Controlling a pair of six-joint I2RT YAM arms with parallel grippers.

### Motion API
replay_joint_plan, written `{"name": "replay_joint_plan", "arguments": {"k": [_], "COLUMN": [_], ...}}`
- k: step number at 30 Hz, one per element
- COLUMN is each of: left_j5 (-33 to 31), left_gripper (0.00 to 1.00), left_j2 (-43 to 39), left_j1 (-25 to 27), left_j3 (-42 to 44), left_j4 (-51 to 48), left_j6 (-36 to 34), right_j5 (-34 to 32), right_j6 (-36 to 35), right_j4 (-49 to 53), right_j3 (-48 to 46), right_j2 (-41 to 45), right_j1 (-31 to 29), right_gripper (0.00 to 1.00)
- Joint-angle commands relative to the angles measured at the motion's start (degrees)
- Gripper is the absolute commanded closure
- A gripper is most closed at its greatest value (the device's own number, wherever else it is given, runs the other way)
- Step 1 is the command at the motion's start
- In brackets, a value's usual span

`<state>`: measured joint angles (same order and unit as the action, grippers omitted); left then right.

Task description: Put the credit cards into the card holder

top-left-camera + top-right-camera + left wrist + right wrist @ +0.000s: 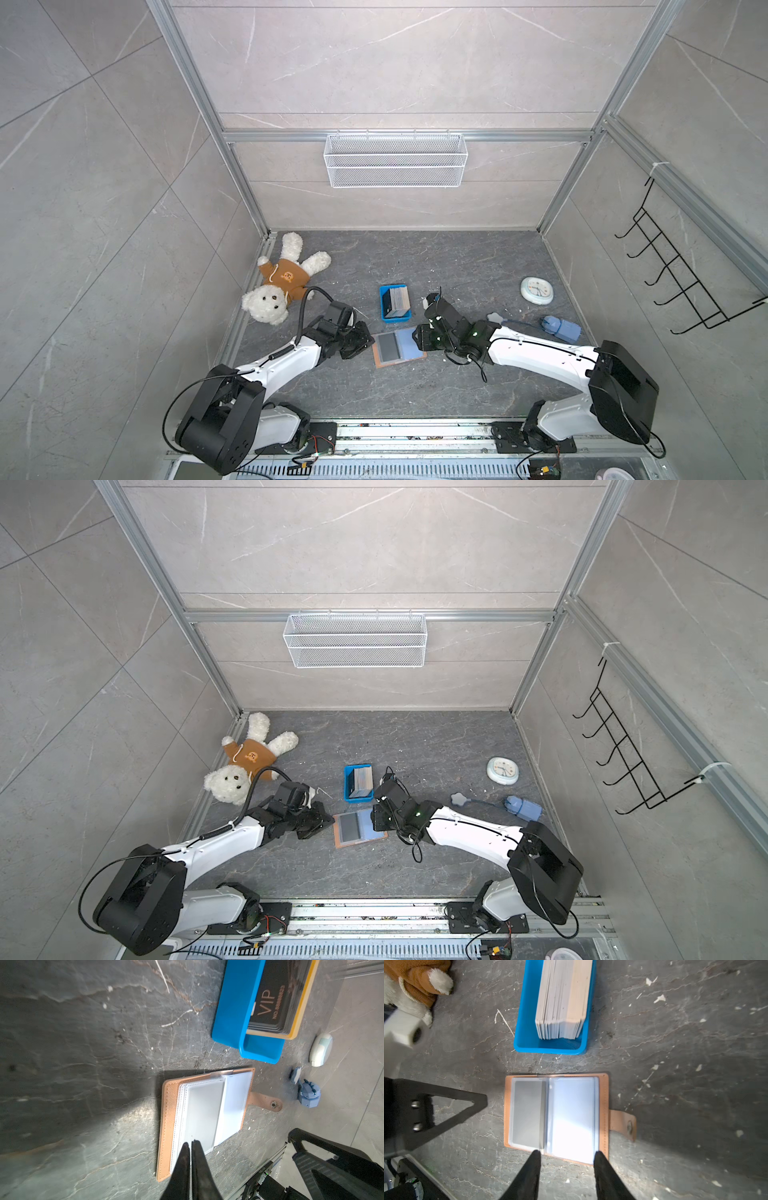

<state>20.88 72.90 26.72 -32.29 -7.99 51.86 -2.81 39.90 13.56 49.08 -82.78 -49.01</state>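
Open card holder lies flat between both grippers. Credit cards stand in a blue tray at its 12 o'clock, the stack running 12-to-6. Left gripper is closed; right gripper is parted and empty, and likely nearer.

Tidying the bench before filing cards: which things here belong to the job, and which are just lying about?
Job: credit cards, card holder, blue tray.
Lying about: teddy bear, round clock, blue plastic object, wire basket.

Card holder tan grained leather-like, glossy clear sleeves; tray smooth blue plastic.
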Motion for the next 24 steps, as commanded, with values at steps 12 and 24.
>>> {"name": "replay_joint_plan", "arguments": {"k": [12,24], "left_j5": [11.98,14.79], "left_gripper": [0.9,0.89], "left_j2": [12.71,27.34], "left_j1": [-7.94,-11.43], "left_j3": [-22.58,-36.43], "left_j4": [-7.85,-11.21], "left_j6": [-13.65,-15.32], "right_j5": [4.21,4.69], "right_j6": [-6.79,-7.6], "right_j4": [5.75,6.71], "right_j3": [22.25,34.58], "right_j2": [-15.19,-29.24], "right_j1": [8.3,9.68], "right_gripper": [0.31,0.14]}}
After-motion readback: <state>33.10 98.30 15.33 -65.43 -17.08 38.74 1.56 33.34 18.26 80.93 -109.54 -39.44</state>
